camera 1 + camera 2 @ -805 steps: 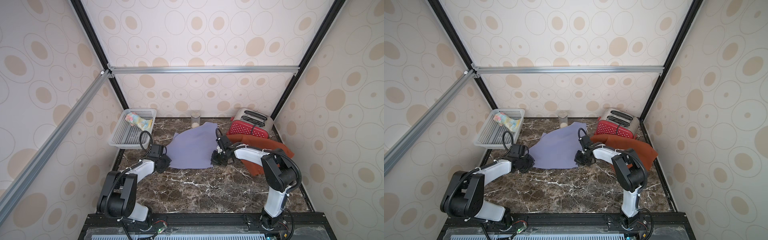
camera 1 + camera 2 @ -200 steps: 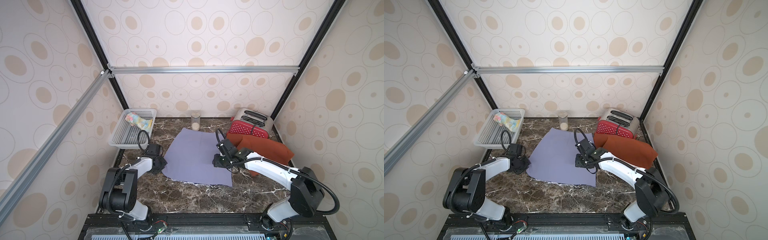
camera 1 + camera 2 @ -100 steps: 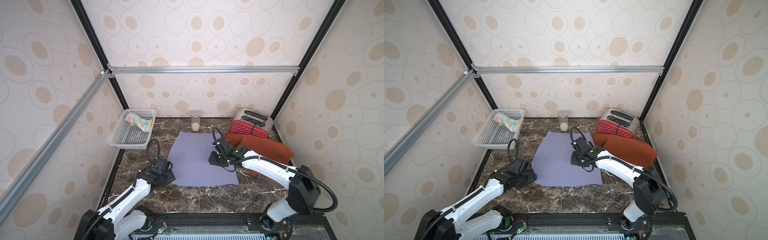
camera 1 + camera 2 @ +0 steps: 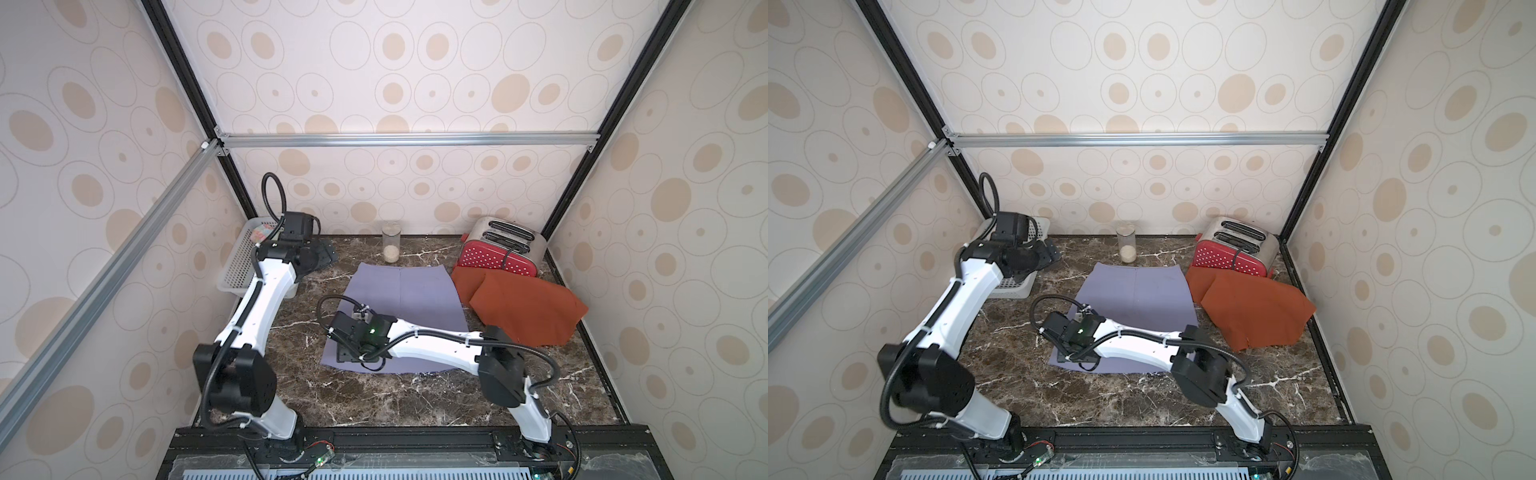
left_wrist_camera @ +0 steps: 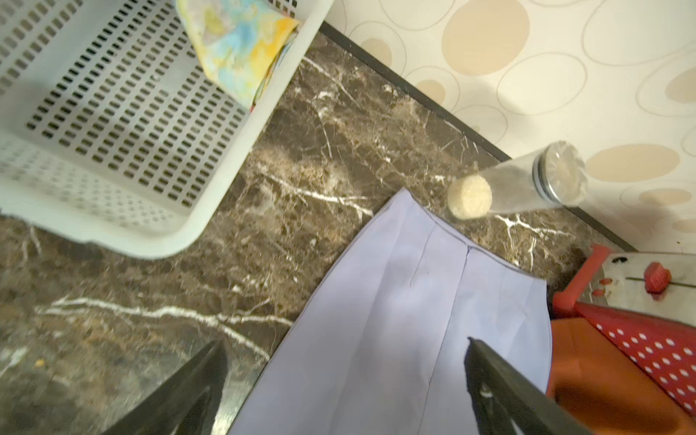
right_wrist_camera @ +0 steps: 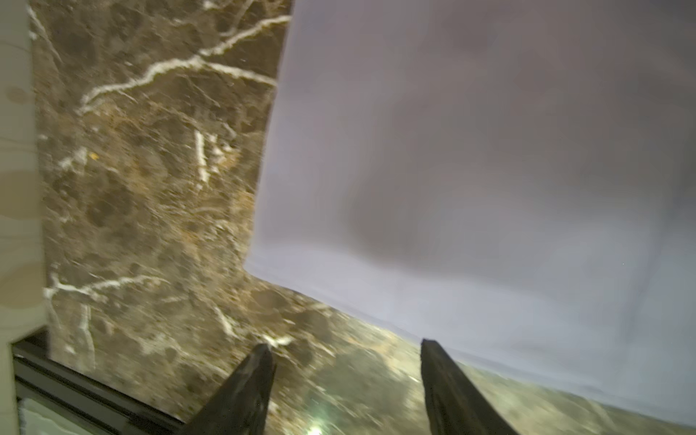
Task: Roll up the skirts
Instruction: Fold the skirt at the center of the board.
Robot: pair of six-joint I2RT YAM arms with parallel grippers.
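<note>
In white basket [image 5: 113, 211], floral skirt [image 5: 237, 45]

A: Walls?
B: Three walls [image 4: 415, 83], cream paper printed with beige ovals inside thin rings.
A: Frame?
B: Two black posts [image 4: 182, 79] at the back corners. One aluminium rail [image 4: 407, 139] across the back, a second rail [image 4: 105, 282] slanting along the left side.
A: Surface?
B: Dark brown marble tabletop [image 4: 374, 399], white veins; black sill [image 4: 415, 440] at the near edge.
A: Back row?
B: Red dotted toaster [image 4: 494, 259], right corner. Clear jar [image 4: 391, 247], centre, upright, pale grains at its bottom.
A: Light?
B: Soft, even.
</note>
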